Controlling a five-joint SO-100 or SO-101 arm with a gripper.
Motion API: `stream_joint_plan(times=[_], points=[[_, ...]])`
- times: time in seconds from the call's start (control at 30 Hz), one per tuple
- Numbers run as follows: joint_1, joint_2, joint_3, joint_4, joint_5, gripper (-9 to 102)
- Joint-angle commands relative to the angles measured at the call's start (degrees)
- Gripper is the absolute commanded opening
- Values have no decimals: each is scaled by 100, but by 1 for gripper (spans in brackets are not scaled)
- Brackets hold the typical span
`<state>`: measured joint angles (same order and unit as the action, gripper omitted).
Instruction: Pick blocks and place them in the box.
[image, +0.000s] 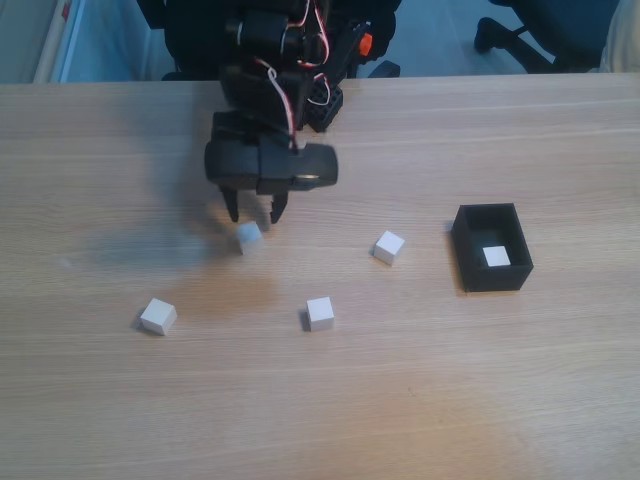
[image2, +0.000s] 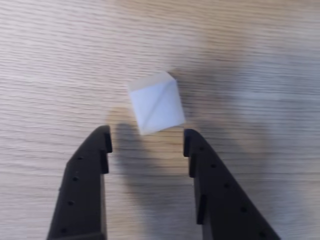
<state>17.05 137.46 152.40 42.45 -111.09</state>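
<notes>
My black gripper (image: 254, 213) hangs open over the wooden table, its tips just behind a pale cube (image: 248, 237). In the wrist view that cube (image2: 156, 103) lies just beyond the two fingertips, turned slightly, with the gripper (image2: 146, 141) holding nothing. Three more pale blocks lie on the table: one at the left (image: 157, 316), one in the middle (image: 320, 313), one toward the right (image: 388, 246). The black box (image: 469, 248) stands at the right with one block (image: 496, 257) inside it.
The arm's base (image: 290, 60) with red and white wires stands at the table's far edge. Office chair legs (image: 530, 35) show beyond the table at the top right.
</notes>
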Motion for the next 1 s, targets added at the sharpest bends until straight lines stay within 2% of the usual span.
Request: stream_joint_plan(times=[0.0,0.5,0.97], points=[[97,-237,-299,-149,-185,15],[44,-1433,-1125,-176,-158,14],[-299,-1731,-1213,-396,62,10]])
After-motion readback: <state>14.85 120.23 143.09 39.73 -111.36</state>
